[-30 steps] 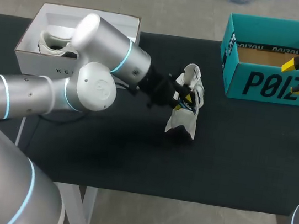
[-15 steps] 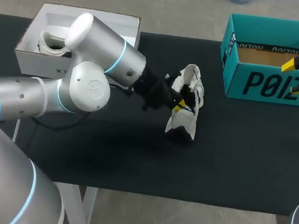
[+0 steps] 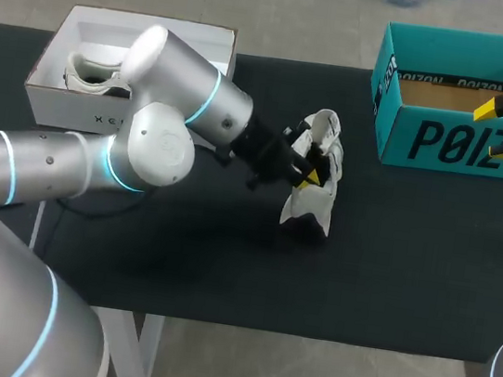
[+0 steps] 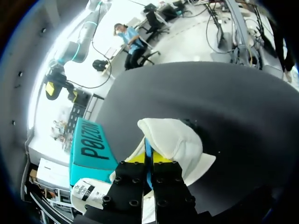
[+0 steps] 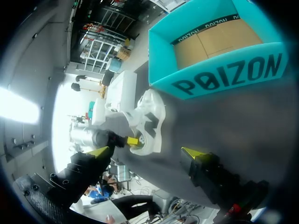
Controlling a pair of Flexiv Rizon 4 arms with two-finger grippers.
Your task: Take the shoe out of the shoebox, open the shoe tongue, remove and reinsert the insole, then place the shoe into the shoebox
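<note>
Head view shows the white shoe (image 3: 310, 206) standing on the black table (image 3: 409, 267), with the left gripper (image 3: 309, 176) at its opening. In the left wrist view the yellow tips are pinched almost together on a thin blue-edged part of the shoe, whose pale upper bulges just ahead of them. The right gripper (image 3: 499, 130) hangs well apart from the shoe near the teal shoebox (image 3: 445, 145), fingers spread wide around nothing, and a white box (image 3: 48, 99) holding a second shoe (image 3: 85, 71) sits behind the left arm.

Tips of the left gripper (image 4: 148, 157) sit half buried in the opening of the shoe (image 4: 175, 140); what they pinch can't be made out. Right of the shoe, the teal shoebox (image 3: 464, 143) is cut off at the edge.
</note>
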